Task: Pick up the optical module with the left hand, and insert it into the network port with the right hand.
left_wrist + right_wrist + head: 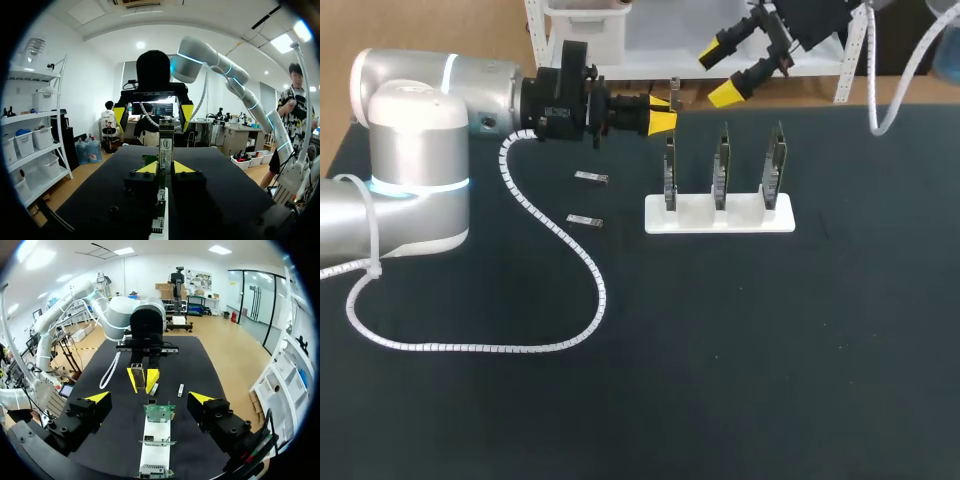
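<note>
My left gripper (pixel 661 115) is shut on a slim metal optical module (pixel 674 92), held in the air just behind the leftmost card of the stand. In the left wrist view the module (pixel 166 144) stands upright between the yellow tips of that gripper (pixel 166 169). My right gripper (pixel 734 68) hangs open above the table's far edge, facing the left one, nothing between its fingers. From the right wrist view its gripper (pixel 150 398) spans wide, and beyond it the left gripper (pixel 143 380) holds the module (pixel 137 374).
A white stand (pixel 720 217) holds three upright green network cards (pixel 721 170) at mid table; the nearest card (pixel 159 411) lies ahead of the right gripper. Two spare modules (pixel 591 177) (pixel 585 221) lie left of the stand. A white coiled cable (pixel 560 250) loops across the left side.
</note>
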